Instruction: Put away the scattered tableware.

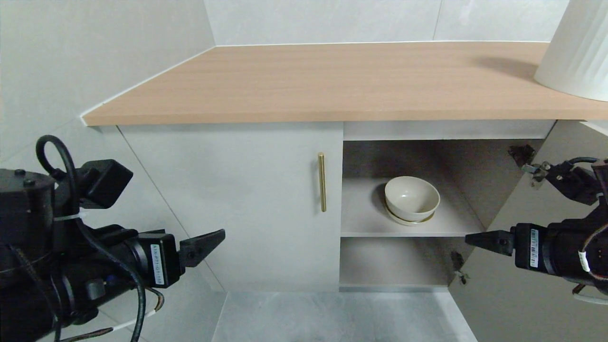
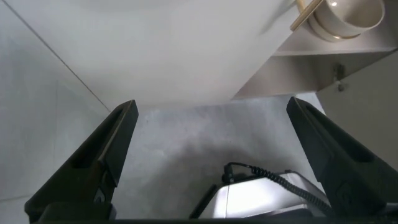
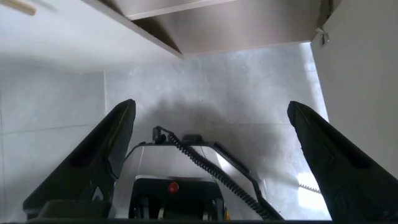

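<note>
A cream bowl (image 1: 411,197) sits on a small plate (image 1: 407,220) on the middle shelf (image 1: 363,216) of the open right half of the cabinet. The left wrist view catches the bowl (image 2: 346,16) at its edge, past the gold handle (image 2: 305,15). My left gripper (image 1: 219,235) hangs low in front of the closed left door, open, with nothing between its fingers (image 2: 99,163). My right gripper (image 1: 471,238) is level with the shelf's front edge, just right of the opening, open and empty; its fingers (image 3: 99,160) frame the floor.
The closed left door carries a vertical gold handle (image 1: 322,182). The right door (image 1: 503,294) stands swung open beside my right arm. A wooden countertop (image 1: 304,80) runs above, with a white ribbed object (image 1: 574,52) at its right end. Grey floor (image 1: 332,316) lies below.
</note>
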### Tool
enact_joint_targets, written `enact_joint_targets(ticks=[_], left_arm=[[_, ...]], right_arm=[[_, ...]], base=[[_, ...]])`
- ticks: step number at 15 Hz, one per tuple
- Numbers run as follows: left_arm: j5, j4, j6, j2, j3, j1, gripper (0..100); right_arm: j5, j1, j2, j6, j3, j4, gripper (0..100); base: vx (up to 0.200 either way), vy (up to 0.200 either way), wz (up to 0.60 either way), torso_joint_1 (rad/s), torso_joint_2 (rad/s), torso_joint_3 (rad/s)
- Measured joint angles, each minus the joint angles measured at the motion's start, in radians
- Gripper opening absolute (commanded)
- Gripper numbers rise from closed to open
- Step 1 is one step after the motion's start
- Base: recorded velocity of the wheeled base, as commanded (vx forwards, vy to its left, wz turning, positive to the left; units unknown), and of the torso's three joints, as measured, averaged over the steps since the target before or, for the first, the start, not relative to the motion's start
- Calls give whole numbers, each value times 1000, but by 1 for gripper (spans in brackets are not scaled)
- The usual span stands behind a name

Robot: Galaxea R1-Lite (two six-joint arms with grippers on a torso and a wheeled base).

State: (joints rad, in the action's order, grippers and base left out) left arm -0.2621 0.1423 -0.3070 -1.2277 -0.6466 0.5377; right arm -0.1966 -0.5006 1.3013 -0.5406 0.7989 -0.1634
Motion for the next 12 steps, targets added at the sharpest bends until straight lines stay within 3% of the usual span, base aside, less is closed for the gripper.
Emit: enact_joint_targets(ticks=[12], left_arm=[[3, -1, 0, 39, 9, 3, 100]], right_arm=[[-4, -13, -26, 0, -32, 5, 100]], base=[[-200, 0, 0, 4, 2, 5]])
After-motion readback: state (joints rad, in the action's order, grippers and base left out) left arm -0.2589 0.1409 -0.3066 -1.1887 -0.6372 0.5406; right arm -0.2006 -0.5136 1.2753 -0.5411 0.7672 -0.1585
